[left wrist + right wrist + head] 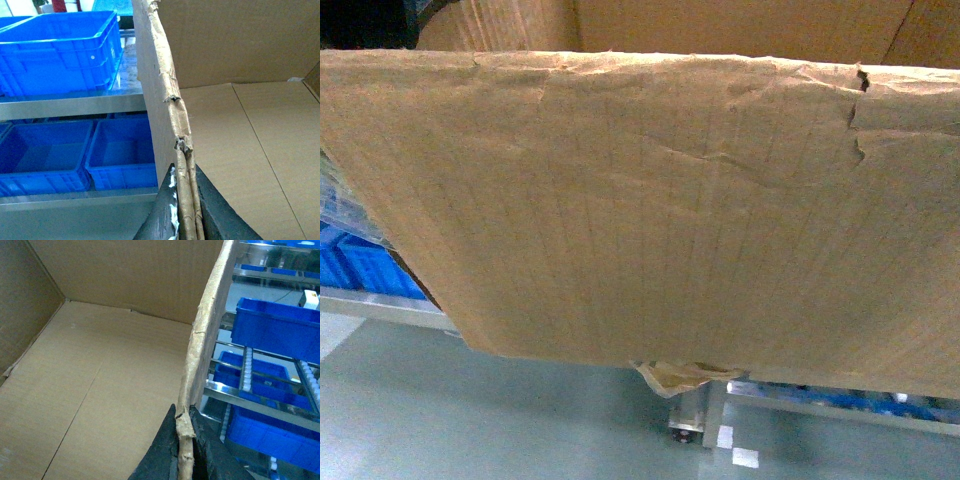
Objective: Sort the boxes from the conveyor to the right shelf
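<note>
The cardboard box (660, 220) fills nearly my whole head view, its creased near side toward me, ragged top edge running across the upper part and a tan tape scrap (675, 376) hanging at its bottom seam. It sits off the grey floor (470, 420), held up by both arms. Behind the box I see the steel rack (820, 405), a rail showing past its lower left corner and another with a foot below its bottom edge. Blue bins (55, 55) sit on the rack's tiers to the left of the box in my left wrist view, with more blue bins (277, 327) and white roller tracks (246, 367) to the right of the box in my right wrist view. Inside, I see only the box's bare floor. My left gripper (184, 210) is pinched on the torn left wall of the box, one dark finger on each face. My right gripper (184, 450) is pinched the same way on the right wall
</note>
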### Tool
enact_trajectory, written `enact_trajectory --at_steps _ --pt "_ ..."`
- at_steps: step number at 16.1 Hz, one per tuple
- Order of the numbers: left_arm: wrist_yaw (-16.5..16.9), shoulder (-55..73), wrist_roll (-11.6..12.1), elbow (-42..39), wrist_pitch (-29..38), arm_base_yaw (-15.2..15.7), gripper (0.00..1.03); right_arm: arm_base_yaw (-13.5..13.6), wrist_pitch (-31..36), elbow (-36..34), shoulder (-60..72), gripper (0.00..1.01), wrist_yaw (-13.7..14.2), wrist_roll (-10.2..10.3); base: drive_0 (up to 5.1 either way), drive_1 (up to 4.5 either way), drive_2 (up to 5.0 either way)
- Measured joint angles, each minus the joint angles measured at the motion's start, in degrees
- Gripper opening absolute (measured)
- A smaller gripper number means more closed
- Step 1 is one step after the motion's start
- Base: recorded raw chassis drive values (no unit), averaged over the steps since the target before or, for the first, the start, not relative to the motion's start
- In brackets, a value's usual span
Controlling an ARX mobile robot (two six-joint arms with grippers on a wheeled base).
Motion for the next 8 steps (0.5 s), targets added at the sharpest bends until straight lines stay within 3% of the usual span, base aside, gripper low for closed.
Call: enact_trajectory --at_steps 2,8 --pt "0.04 0.0 0.0 0.0 0.04 0.0 0.03 -0.02 -0.02 0.0 -0.09 0.03 -0.02 0.0 -1.4 -1.4 -1.4" --pt "0.0 -0.09 0.0 0.0 0.0 0.11 0.03 0.0 0.02 0.0 -0.09 0.03 -0.04 0.0 4.8 -2.65 -2.6"
